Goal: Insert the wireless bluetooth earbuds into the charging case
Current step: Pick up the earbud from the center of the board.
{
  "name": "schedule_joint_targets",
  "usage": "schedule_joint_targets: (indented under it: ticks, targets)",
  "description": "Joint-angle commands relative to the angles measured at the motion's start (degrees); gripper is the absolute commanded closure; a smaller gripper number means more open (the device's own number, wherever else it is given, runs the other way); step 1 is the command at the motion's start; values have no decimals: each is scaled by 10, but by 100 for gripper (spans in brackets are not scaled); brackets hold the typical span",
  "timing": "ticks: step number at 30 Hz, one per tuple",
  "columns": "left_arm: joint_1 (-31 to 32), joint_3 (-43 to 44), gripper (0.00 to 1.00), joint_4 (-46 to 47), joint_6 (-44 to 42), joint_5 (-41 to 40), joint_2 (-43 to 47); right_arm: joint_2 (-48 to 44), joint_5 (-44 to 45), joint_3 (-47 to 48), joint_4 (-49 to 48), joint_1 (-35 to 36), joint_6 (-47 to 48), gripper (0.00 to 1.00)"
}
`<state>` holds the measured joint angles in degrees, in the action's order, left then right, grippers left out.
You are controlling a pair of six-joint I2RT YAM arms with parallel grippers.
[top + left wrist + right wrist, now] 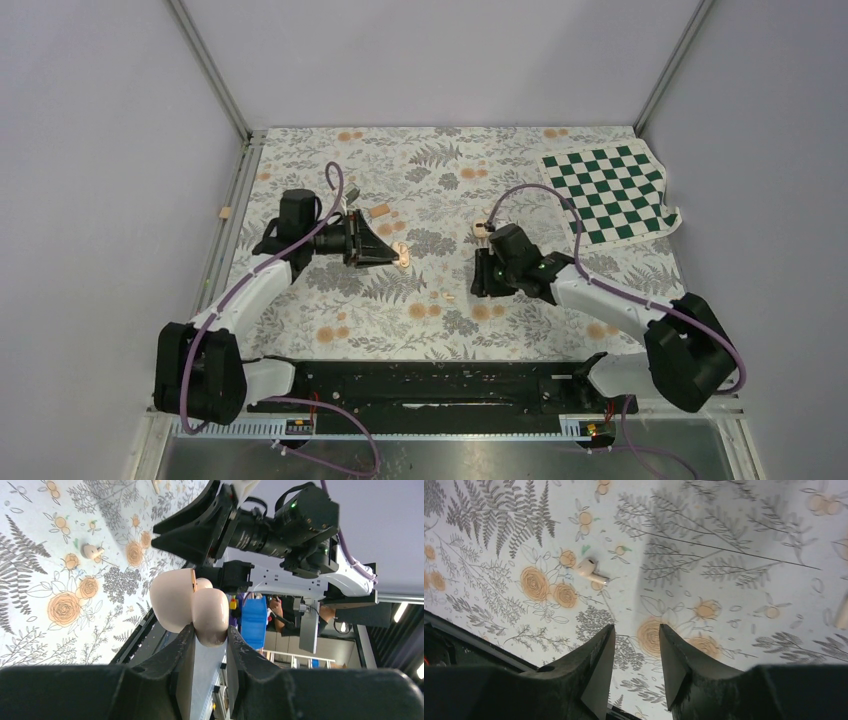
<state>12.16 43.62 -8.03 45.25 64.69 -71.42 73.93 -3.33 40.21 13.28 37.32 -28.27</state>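
Peach-pink plastic sits in your left claw (210,633). The case (175,599) is pinched between its two black fingers, which press on the smaller of its two rounded halves. A thin orange edge shows between the halves, and from the wrist view you cannot tell how far the lid stands open. Seen from above, that claw lies nearly level over the left middle of the floral cloth (430,170), with the case at its tip pointing toward your right arm. The case is held clear of the cloth.

One bud (449,296) lies on the cloth between the two claws, nearer your side than the case and apart from both. In your right wrist view it lies on its side, stem to the right, ahead and to the left of the fingers.

Your right claw (636,630) is spread, with only printed leaves and flowers between its fingers. It hangs low over the cloth, right of the bud.

A tan block (380,210) lies just beyond the left claw. A green checkered cloth (610,190) covers the far right corner.
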Motion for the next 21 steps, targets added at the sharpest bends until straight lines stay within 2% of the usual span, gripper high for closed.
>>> schedule_joint_targets:
  ticks: [1, 11, 21]
  targets:
    - [-26, -12, 100, 5, 1, 24, 38, 45, 3, 55, -23, 47, 5, 54]
    - [-34, -25, 100, 32, 22, 22, 47, 163, 17, 154, -19, 99, -15, 50]
    - [-39, -32, 100, 38, 16, 34, 44, 248, 31, 209, 17, 103, 6, 50]
